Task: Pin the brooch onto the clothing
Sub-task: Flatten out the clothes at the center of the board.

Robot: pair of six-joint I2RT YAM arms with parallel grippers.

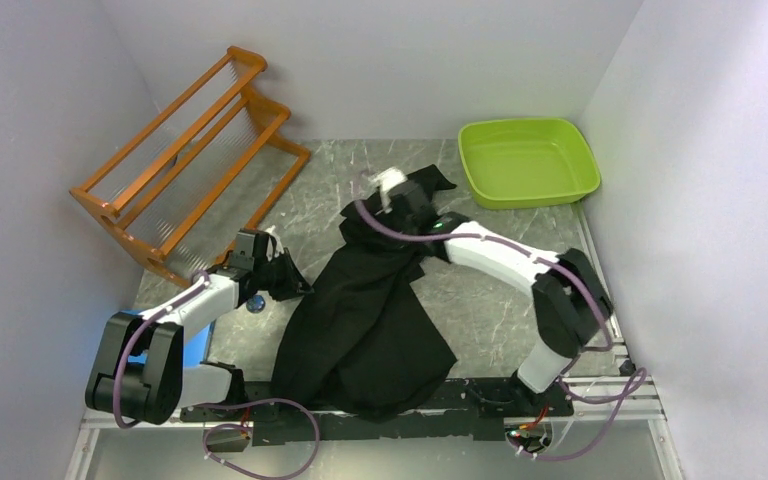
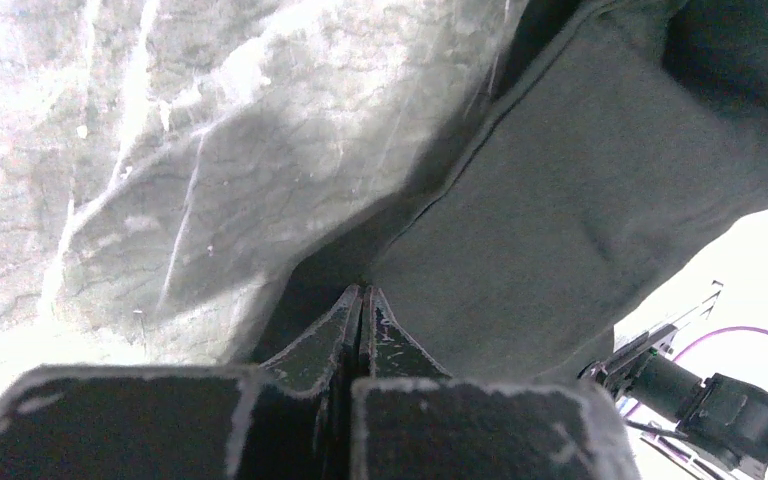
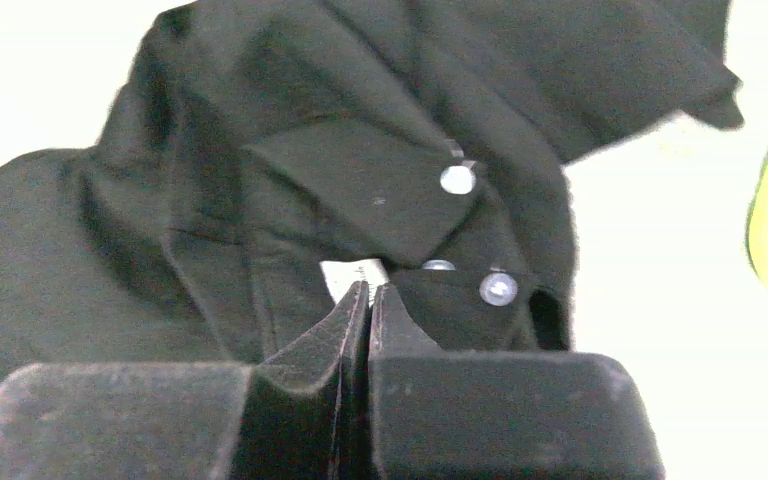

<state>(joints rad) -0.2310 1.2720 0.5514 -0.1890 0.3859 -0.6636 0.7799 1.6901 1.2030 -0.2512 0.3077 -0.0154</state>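
The black shirt [image 1: 370, 310] lies crumpled down the middle of the table, collar at the far end and its lower part hanging over the near edge. My left gripper [image 1: 295, 283] is shut and empty over the shirt's left edge; in the left wrist view the tips [image 2: 362, 292] pinch no fabric. My right gripper [image 1: 405, 200] is shut and empty above the collar; in the right wrist view the tips [image 3: 370, 288] meet at the white neck label [image 3: 345, 275], beside pale buttons [image 3: 457, 179]. A small bluish round thing [image 1: 255, 303], perhaps the brooch, lies under my left arm.
An orange wooden rack [image 1: 185, 150] stands at the back left. A lime green tray [image 1: 528, 160] sits at the back right. White walls close in on three sides. A rail with purple cables [image 1: 580, 400] runs along the near edge.
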